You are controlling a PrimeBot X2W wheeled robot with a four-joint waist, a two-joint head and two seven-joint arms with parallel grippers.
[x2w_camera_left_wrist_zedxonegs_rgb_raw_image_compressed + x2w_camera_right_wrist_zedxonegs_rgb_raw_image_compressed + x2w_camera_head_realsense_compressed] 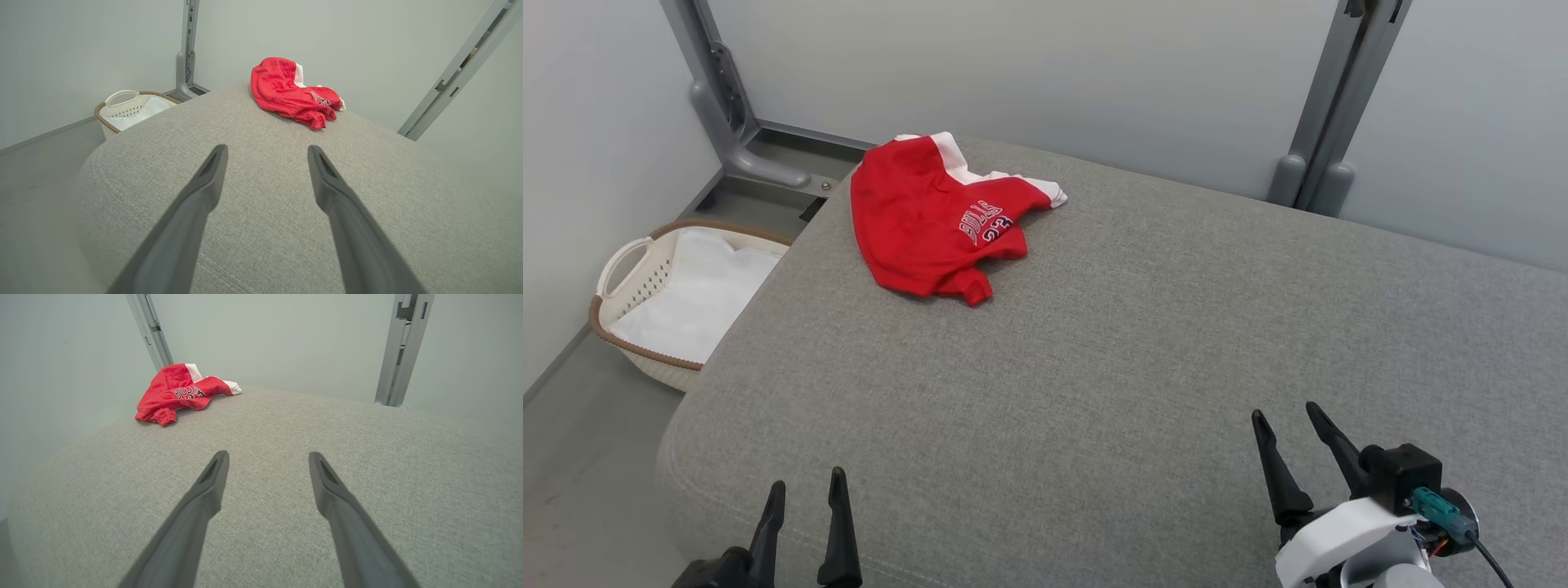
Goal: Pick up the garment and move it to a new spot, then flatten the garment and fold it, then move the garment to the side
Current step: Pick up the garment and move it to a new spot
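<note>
A crumpled red garment (931,220) with white trim and dark lettering lies near the far left corner of the grey cushioned surface (1143,359). It also lies far ahead in the left wrist view, the garment (292,96), and at the upper left in the right wrist view, the garment (175,392). My left gripper (807,483) stands open over the near left edge, nothing between its fingers. Over the near right part my right gripper (1287,415) is open and empty too. Both are well short of the garment. In the wrist views the left gripper (267,149) and right gripper (269,455) show spread jaws.
A white laundry basket (645,269) with a brown rim and white cloth inside sits on the floor left of the surface. Grey metal frame posts (1319,106) stand against the back wall. The surface's left edge (711,359) drops to the floor.
</note>
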